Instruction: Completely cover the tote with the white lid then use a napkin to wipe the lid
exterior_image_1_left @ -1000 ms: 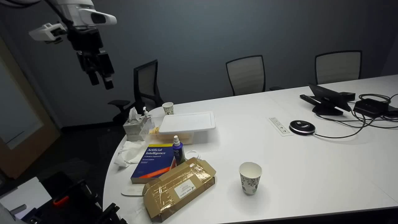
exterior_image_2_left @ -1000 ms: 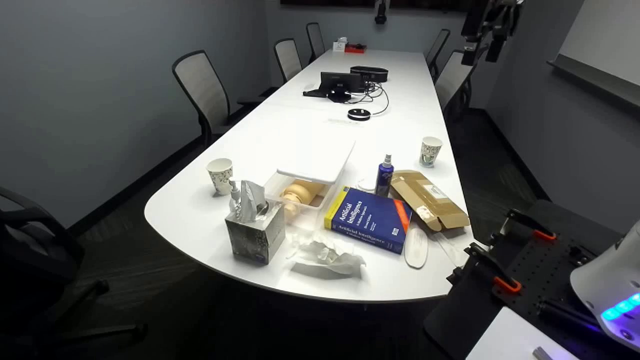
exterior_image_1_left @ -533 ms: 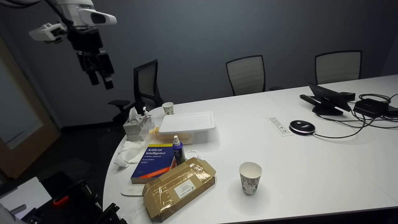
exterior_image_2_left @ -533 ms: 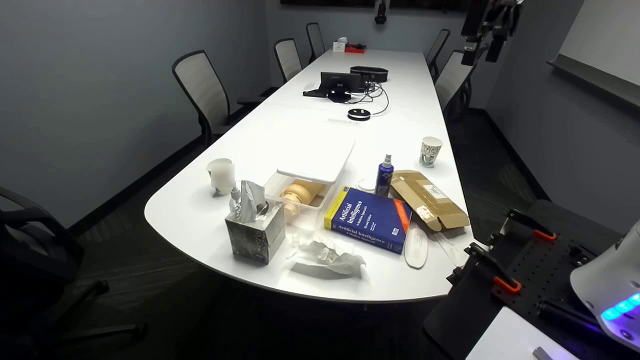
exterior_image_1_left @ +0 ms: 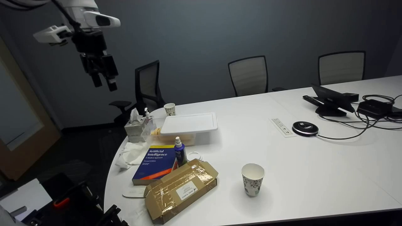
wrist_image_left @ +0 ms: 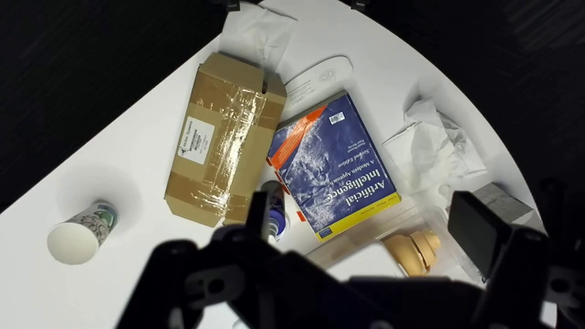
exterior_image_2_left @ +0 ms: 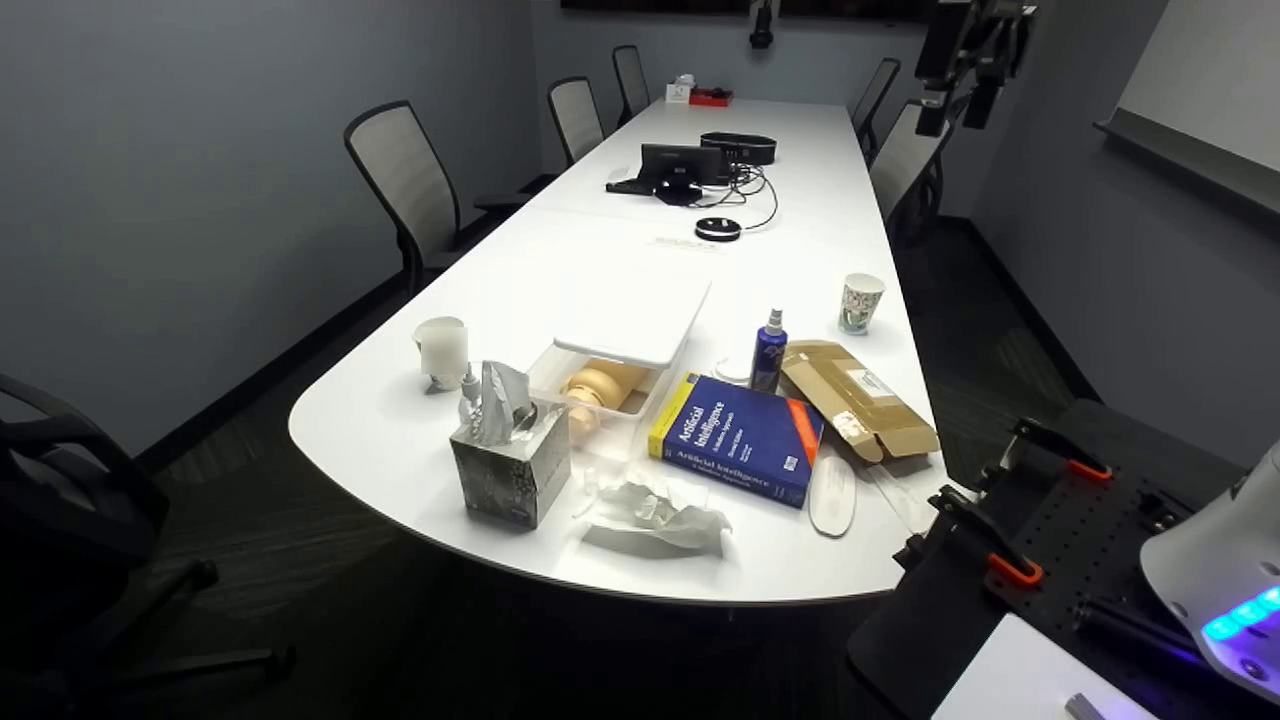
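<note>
One end short of fully covering the tote [exterior_image_1_left: 183, 139] with the white lid [exterior_image_1_left: 190, 123]: lying off-centre on top, near the rounded end of the surface [exterior_image_1_left: 314, 175], leaving uncovered the end beside the tissue box [exterior_image_2_left: 510, 475] and showing a tan object [exterior_image_2_left: 600, 383] inside. Jutting, seemingly, past the opposite end. Holding nothing in the gripper [exterior_image_1_left: 105, 83]: hanging it high, well apart from everything on the surface, and spreading the fingers [wrist_image_left: 477, 230] wide.

Judging the white lid light, stiff and smooth: probably sliding readily, probably tipping if pressed at the jutting end. Suggesting a hold at the middle of that jutting edge, pinching top and underside, then easing toward the tissue box without overshooting into it. Expecting a soft, limp, near-weightless feel from the crumpled napkin [wrist_image_left: 432, 148], lying close to the surface's curved edge; favouring a pinch on a raised fold, lifting inward rather than dragging over the edge.

Finding one long side of the tote crowded by the blue book [exterior_image_2_left: 735, 435] and upright spray bottle [exterior_image_2_left: 768, 355]. Gaining more room, seemingly, toward the surface's long edge opposite, minding a paper cup [exterior_image_1_left: 170, 109], and along the white expanse reaching to the outlet strip [exterior_image_1_left: 282, 127].
</note>
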You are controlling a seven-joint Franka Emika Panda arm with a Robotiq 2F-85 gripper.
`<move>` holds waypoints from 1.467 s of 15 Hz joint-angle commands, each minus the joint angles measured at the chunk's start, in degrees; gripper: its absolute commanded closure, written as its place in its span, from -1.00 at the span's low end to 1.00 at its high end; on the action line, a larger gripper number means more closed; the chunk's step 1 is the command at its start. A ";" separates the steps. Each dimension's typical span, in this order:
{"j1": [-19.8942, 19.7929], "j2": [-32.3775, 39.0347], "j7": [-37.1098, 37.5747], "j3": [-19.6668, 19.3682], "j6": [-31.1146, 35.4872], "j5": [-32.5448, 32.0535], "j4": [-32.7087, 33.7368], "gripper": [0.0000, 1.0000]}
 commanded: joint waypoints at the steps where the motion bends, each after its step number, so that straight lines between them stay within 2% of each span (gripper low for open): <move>1: 0.95 12.11 -5.64 -0.76 5.03 -0.77 6.04 -1.00; 6: 1.30 30.09 -15.92 -0.32 15.77 -1.62 14.72 -1.00; 9: 1.37 41.90 -19.32 0.95 21.28 -4.75 21.87 -1.00; 13: 0.53 57.35 -23.50 3.24 27.49 -4.59 32.81 -1.00; 17: -0.17 72.36 -27.12 6.54 26.90 -4.22 46.74 -1.00; 22: -0.60 85.03 -29.97 10.27 23.70 -3.70 61.32 -1.00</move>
